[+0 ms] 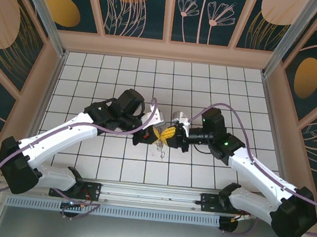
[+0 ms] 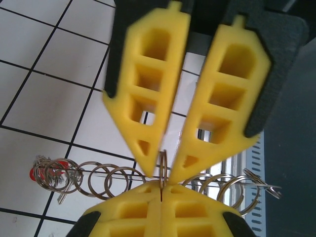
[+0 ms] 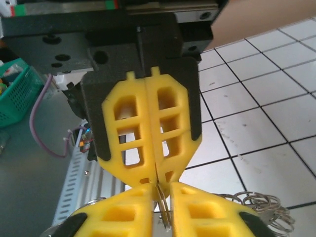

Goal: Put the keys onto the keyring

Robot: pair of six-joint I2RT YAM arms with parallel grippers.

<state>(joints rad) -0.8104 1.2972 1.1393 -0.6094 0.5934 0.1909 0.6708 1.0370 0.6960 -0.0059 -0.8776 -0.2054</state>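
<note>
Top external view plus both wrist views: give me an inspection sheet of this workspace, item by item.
surface: white tiled table.
job's things: keyring hangs between the grippers, strung with split rings; red-headed key at one end; silvery keys hard to tell from the rings.
clutter: nothing seen.
grippers: left gripper and right gripper meet tip to tip, only the left apparently pinching the middle ring.
cables: purple cable along each arm.
surroundings: leaf-patterned walls; green basket off the table.

My left arm [image 1: 65, 133] and right arm [image 1: 258, 174] both reach inward, elbows out, so the grippers meet tip to tip. My left gripper [image 2: 161, 191] has its fingers pressed flat together. My right gripper [image 3: 162, 193] is pinched to a sliver of gap, fingers angled in a V.
</note>
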